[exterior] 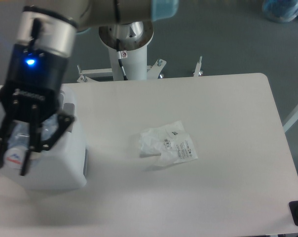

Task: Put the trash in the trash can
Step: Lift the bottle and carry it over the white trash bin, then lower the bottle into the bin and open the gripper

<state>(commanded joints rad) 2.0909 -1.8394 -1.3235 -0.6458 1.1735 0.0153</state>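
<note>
Gripper (13, 160): jaws clamped on the bottle (17, 148), held above the trash can (70, 163) for dropping.
Bag (167, 144): mid-table, awaiting its turn.

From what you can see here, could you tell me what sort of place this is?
Most likely a robotics lab or test room. A robot arm's gripper holds a water bottle above a white trash can on a plain white table, and the arm's pedestal stands on grey carpet.
</note>
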